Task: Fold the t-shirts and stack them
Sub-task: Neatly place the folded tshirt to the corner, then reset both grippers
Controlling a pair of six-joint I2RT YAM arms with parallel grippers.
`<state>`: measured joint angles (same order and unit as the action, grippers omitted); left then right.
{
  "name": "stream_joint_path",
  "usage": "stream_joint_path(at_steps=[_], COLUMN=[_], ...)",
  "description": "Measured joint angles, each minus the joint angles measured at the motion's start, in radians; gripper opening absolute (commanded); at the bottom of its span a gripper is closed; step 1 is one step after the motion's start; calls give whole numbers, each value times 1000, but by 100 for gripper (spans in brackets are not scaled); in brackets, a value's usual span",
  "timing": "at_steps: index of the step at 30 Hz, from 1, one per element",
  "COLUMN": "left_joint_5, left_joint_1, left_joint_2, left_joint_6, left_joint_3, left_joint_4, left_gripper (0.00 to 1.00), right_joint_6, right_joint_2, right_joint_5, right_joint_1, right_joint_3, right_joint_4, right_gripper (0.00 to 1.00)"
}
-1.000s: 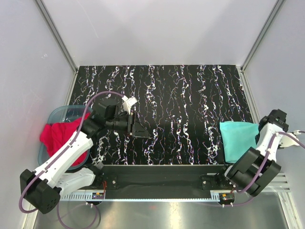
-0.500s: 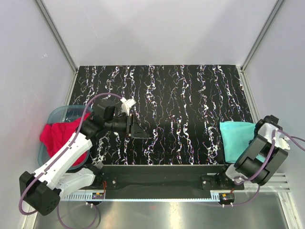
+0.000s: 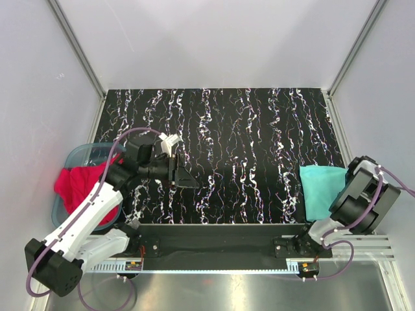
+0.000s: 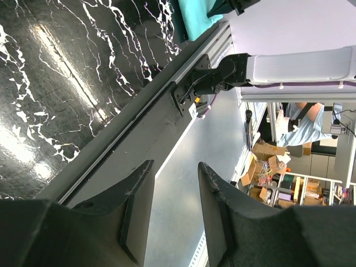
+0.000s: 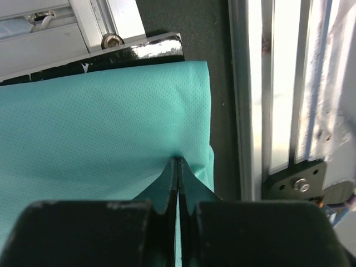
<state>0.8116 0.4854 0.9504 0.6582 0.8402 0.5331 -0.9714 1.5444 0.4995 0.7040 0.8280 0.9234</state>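
Observation:
The mint-teal t-shirt (image 3: pixel 321 188) lies folded at the table's near right edge, also in the left wrist view (image 4: pixel 194 14). In the right wrist view my right gripper (image 5: pixel 177 159) is shut, its tips pressed onto that teal cloth (image 5: pixel 100 122) near its right edge, where the cloth dimples. From above, the right arm hides this gripper. The red t-shirt (image 3: pixel 81 188) hangs crumpled over the tub (image 3: pixel 87 154) at the left. My left gripper (image 3: pixel 185 176) hovers open and empty over the table's left half, pointing right, its jaws (image 4: pixel 175 167) with nothing between them.
The black marbled table (image 3: pixel 246 129) has grey walls at the back and sides. A black rail (image 3: pixel 220 234) with both arm bases runs along the near edge. The right arm (image 3: pixel 363 197) is folded up past the table's right edge.
The right arm has shifted right at the elbow while its gripper, still shut, has come down onto the teal shirt's edge. The left gripper has drifted slightly left, still open.

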Motion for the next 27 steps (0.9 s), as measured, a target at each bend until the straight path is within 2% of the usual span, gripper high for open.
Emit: stream_joint_path(at_steps=[4,7,11,13,17,19,20,21,23,27], left_joint_5=[0,0,1,-1,-30,-51,-65,-80,-109,-146], left_joint_1=[-6,-7,-16,-22,-34,-37,-40,-41,-42,-52], left_joint_2=[0,0,3,5,3,-15,-30,-50,-106,-231], left_joint_6=[0,2,8,11,23,34,44,55,84,154], left_joint_3=[0,0,-3,-9,-24,-46,-63,-84,-144,-279], left_joint_4=[0,-6,-18,-19,-13,-15,-17,-23,-49,-92], left_gripper=[42,42,43,47,48,49,49,49,52,60], right_joint_6=[68,140,194,201,190,175,170,159,147,129], right_joint_2=[-48,-167,-316,-349,-349,-326,-316,-308,-309,-358], right_joint_5=[33,37,-34,-92,-263,-332,-360,-397,-465,-554], right_joint_1=[-27,-120,-311,-413,-722,-910,-986,-1056,-1139,-1162], right_joint_3=[39,106,229,274,312,307,296,280,221,54], right_joint_4=[24,25,17,12,-42,-80,-105,-128,-174,-233], right_gripper=[9,15,28,31,44,55,65,99,100,100])
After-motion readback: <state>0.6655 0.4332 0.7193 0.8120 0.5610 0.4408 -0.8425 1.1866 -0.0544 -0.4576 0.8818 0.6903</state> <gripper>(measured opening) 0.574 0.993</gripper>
